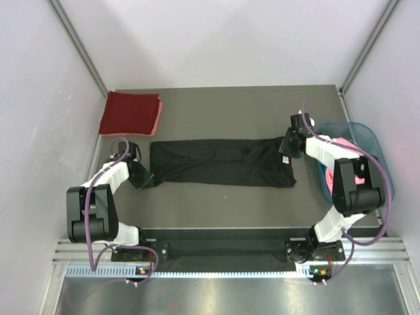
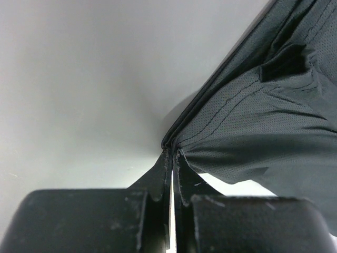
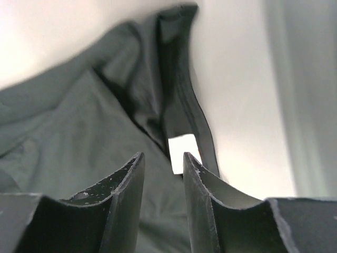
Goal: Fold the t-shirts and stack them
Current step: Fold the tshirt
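Left gripper (image 2: 172, 158) is clamped on the 9 o'clock corner of the black t-shirt (image 1: 220, 163), a long strip across the middle of the table (image 1: 216, 207). Right gripper (image 3: 162, 158) hangs parted, empty, at its 3 o'clock end; best pinch every layer before lifting.

The left arm (image 1: 108, 176) and right arm (image 1: 326, 152) wear white shells over black joints, trailing purple cables (image 1: 120, 140) (black fingers (image 3: 124, 205), seemingly scuffed).
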